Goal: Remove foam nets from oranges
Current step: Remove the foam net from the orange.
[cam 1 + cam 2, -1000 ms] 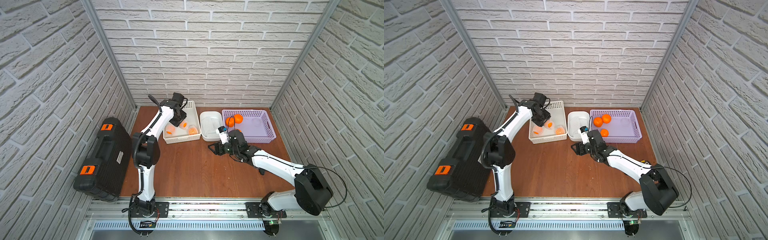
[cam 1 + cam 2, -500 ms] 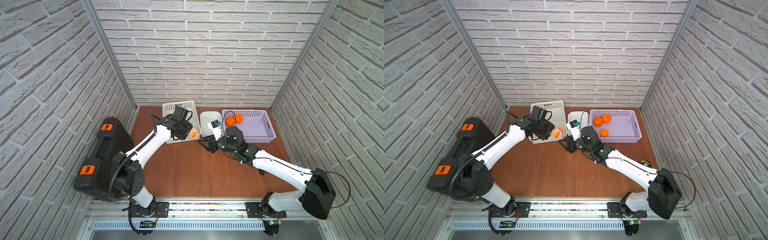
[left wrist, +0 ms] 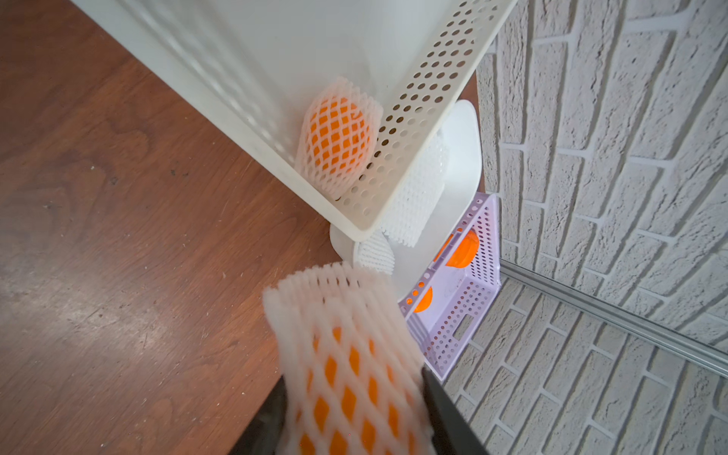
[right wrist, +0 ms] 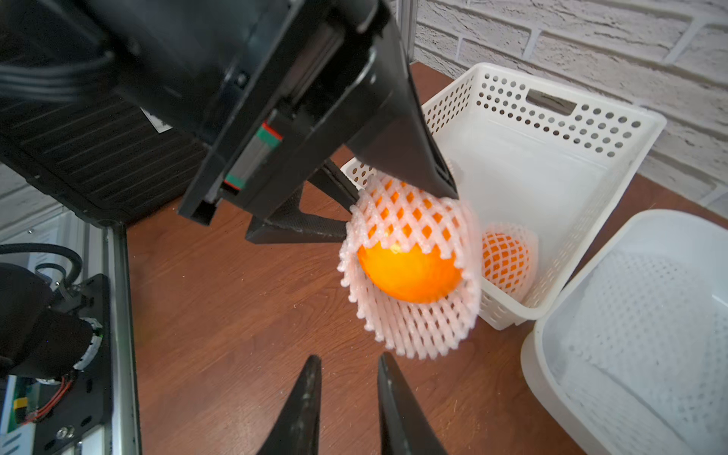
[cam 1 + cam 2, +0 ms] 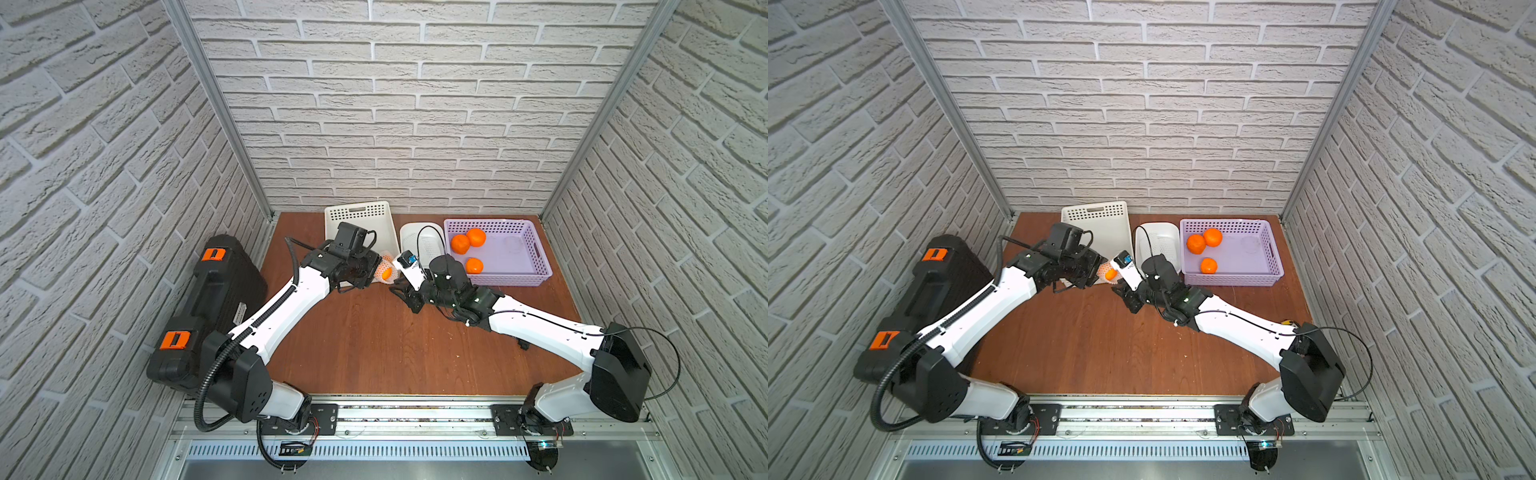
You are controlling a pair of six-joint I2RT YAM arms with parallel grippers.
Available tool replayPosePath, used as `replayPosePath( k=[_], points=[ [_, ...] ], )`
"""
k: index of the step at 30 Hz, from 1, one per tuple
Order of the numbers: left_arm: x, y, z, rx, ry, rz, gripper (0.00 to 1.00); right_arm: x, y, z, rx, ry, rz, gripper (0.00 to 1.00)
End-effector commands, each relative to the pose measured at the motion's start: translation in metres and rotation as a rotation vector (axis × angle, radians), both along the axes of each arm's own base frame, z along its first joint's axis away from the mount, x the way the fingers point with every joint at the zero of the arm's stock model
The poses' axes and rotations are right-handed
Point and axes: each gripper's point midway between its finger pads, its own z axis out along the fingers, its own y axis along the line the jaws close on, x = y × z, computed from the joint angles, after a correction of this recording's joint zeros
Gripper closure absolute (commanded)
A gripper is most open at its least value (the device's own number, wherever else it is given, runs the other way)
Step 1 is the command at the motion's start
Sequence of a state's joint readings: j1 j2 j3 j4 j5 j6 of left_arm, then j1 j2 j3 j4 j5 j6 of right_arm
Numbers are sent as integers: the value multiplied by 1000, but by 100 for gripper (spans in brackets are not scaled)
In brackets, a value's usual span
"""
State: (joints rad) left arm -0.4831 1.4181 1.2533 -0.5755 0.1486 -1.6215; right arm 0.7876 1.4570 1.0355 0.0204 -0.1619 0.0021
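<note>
Now the left gripper (image 3: pixel 356 417) clamps the netted orange (image 4: pixel 409 272) just ahead of the right gripper (image 4: pixel 348 360), whose jaws stand narrowly apart, empty; next it should pinch the foam net (image 4: pixel 417 331) by its loose rim and pull

The left arm (image 5: pixel 291 305) and right arm (image 5: pixel 540 330) are showing white shells and black joints, a ribbed black hose (image 5: pixel 202 390) running along the left.
</note>
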Motion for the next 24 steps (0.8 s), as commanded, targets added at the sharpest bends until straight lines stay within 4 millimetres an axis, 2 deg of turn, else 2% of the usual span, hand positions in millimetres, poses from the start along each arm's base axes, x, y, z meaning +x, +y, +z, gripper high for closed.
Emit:
replayPosePath(
  k=[1, 10, 14, 20, 24],
  points=[
    [-3, 0, 7, -35, -21, -7, 55, 2, 8, 19, -11, -161, 24, 73],
    [-9, -3, 7, -46, -16, -33, 56, 24, 0, 8, -157, -193, -100, 65],
    [-11, -3, 6, -40, -15, -40, 56, 25, 0, 8, -143, -228, -96, 59],
    [-15, -3, -1, -39, -4, -53, 56, 23, -3, 20, -117, -259, -99, 58],
    [-16, -4, -1, -38, -8, -60, 56, 22, 0, 21, -115, -250, -87, 61]
  ],
)
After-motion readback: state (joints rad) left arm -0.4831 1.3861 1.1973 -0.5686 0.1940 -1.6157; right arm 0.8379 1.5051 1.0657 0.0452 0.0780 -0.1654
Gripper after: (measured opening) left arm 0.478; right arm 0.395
